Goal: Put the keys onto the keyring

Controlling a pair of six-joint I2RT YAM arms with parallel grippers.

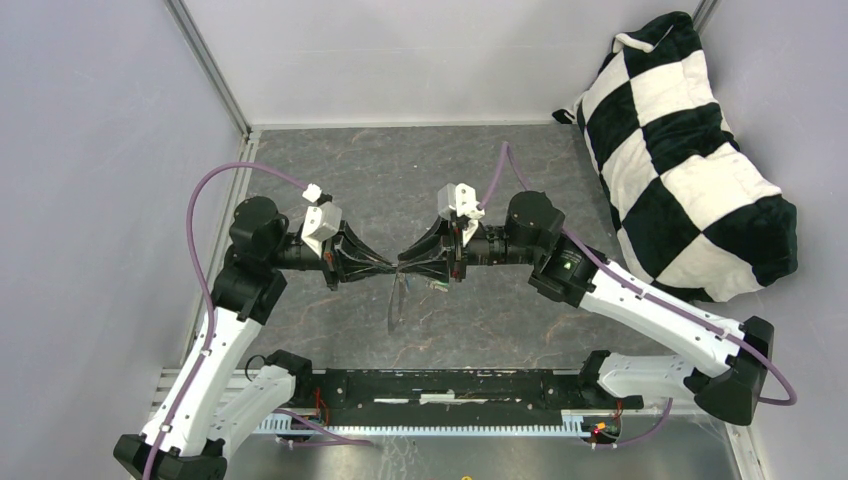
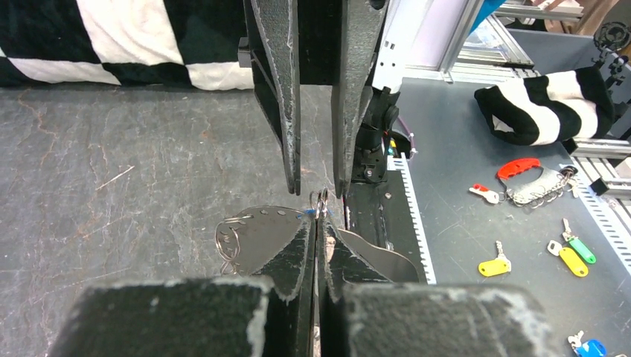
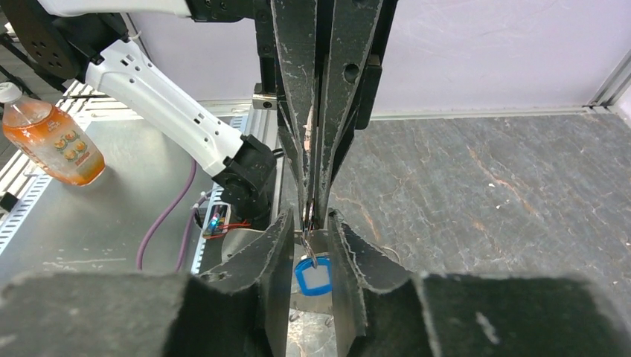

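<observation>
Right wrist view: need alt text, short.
A blue-headed key hangs between the right gripper's parted fingers, just below the left gripper's fingers, which point down from above, shut on a thin metal keyring. Behind lie a grey table, the white left arm and an orange drink bottle.

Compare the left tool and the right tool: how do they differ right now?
The left tool is shut, pinching the keyring; the right tool is only slightly open. The blue key is between the right tool's fingers, none between the left's. Both meet tip to tip above the table.
</observation>
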